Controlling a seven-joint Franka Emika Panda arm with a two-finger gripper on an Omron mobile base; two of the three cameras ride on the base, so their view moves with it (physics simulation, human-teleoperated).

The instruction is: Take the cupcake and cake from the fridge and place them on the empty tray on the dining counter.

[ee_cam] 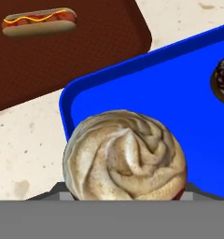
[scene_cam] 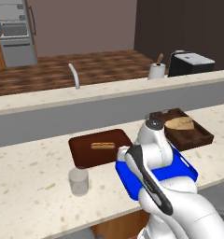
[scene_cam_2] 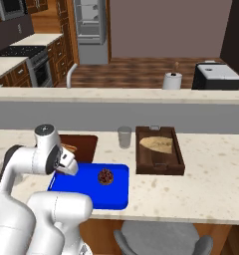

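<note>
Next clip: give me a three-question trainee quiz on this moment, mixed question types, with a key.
1. True or false: the blue tray already holds a dark round cake.
2. What fills the foreground of the hand view, in front of the gripper?
A. the hot dog
B. the cupcake
C. the glass
3. Which food lies on the raised-rim dark brown tray?

Key:
1. True.
2. B; it is over the blue tray's corner.
3. A piece of bread.
</note>
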